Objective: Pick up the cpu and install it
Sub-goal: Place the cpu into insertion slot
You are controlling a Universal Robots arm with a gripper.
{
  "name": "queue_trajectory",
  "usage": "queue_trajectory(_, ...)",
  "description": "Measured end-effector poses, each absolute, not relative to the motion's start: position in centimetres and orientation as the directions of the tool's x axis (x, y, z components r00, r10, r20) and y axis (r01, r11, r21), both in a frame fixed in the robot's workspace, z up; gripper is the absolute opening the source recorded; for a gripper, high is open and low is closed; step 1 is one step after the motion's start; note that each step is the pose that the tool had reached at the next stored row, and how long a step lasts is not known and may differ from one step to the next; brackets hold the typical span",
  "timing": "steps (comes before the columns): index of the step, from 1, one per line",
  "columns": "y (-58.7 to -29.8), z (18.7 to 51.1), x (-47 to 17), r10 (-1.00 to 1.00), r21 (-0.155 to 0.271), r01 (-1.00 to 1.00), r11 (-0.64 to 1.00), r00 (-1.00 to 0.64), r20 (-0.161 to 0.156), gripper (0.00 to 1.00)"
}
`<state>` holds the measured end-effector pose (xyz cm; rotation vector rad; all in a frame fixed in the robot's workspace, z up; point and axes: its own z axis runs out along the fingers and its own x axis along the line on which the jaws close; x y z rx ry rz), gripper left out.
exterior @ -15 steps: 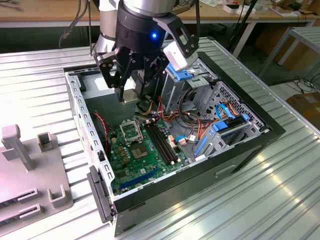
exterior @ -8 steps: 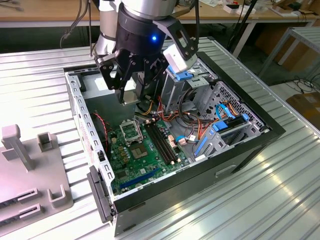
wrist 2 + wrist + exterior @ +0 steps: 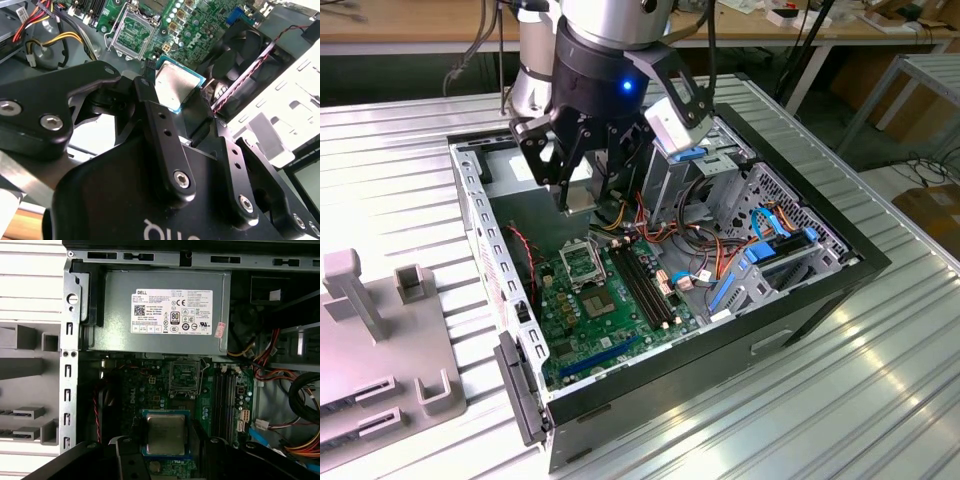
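Observation:
My gripper (image 3: 583, 203) hangs over the open computer case, shut on the cpu (image 3: 582, 194), a small flat square chip with a silvery-grey top. In both wrist views the cpu (image 3: 175, 86) (image 3: 165, 433) sits flat between the two black fingers (image 3: 150, 107), held by opposite edges. The silvery metal-framed square socket (image 3: 582, 264) (image 3: 131, 30) (image 3: 186, 376) lies open on the green motherboard (image 3: 620, 330), below the chip and apart from it. The chip is well above the board.
A grey power supply (image 3: 160, 310) fills one end of the case. Memory slots (image 3: 646, 286) run beside the socket, with loose cables (image 3: 720, 250) and blue drive brackets (image 3: 760, 255) beyond. A grey fixture (image 3: 380, 330) stands at the exterior view's left.

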<state>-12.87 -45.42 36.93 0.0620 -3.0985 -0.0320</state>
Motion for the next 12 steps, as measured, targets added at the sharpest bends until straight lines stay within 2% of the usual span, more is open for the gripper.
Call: queue_trajectory(12,-45.42,36.45,-12.87,-0.040,0.022,-0.040,0.999,-0.998,0.042,0.47)
